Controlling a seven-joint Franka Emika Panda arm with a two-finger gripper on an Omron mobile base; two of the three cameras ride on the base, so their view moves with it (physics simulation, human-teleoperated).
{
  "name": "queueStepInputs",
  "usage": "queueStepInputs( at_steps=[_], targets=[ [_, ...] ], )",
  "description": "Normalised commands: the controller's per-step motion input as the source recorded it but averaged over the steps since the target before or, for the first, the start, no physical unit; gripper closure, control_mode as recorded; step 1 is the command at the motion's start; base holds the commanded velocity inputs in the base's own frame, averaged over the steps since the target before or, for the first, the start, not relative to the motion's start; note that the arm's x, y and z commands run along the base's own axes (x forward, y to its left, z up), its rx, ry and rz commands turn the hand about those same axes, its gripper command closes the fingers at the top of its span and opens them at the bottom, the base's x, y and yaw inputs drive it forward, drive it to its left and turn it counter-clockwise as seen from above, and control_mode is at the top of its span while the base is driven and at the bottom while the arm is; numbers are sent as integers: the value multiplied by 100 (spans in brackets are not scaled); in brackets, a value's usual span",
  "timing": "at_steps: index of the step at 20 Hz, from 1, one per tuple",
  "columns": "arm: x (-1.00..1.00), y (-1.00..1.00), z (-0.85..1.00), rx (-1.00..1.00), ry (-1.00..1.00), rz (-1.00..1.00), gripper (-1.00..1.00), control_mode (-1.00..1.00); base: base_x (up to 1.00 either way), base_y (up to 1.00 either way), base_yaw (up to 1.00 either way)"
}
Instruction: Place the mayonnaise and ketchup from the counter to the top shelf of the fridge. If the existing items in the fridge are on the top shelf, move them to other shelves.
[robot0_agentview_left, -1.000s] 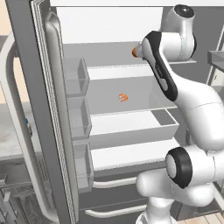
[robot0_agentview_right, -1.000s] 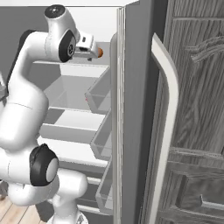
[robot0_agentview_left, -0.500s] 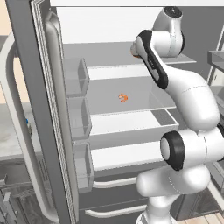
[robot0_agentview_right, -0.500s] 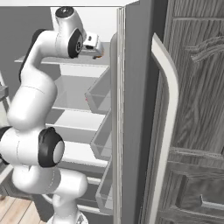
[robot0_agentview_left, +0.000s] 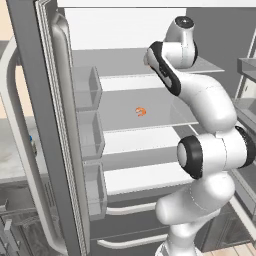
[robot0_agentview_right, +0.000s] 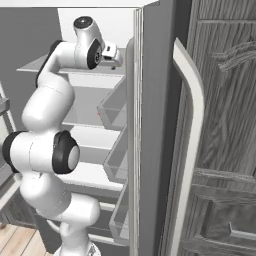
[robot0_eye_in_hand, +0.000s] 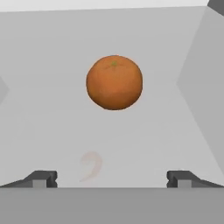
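Grey door bins (robot0_agentview_left: 90, 130) line the open fridge door (robot0_agentview_left: 47, 125) at the left, and right of them the shelves run across to the arm, which reaches in at the top shelf (robot0_agentview_left: 125, 82). On the middle shelf (robot0_agentview_left: 150, 112) lies a small orange-red curl, a shrimp (robot0_agentview_left: 141, 111) by its look. In the hand view an orange (robot0_eye_in_hand: 114, 82) sits on the top shelf straight ahead, centred between the two fingertips of the gripper (robot0_eye_in_hand: 111, 179), whose jaws stand wide apart and hold nothing. I judge the step in hand to be clearing the top shelf: the orange has to go before the mayonnaise and ketchup can go there; I cannot place the two bottles. Next, the gripper should push forward until the orange is between the jaws, then clamp it.
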Motion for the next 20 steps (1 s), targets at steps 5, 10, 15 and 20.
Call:
queueStepInputs(
  at_steps=[5, 10, 15, 20],
  targets=[
    [50, 0, -2, 0, 1, -4, -100, -100, 0, 0, 0],
    [42, 0, -2, 0, 0, -3, -100, -100, 0, 0, 0],
    [44, 0, -3, 0, 0, -3, -100, -100, 0, 0, 0],
    [43, 0, -7, 0, 0, -3, -100, -100, 0, 0, 0]
  ],
)
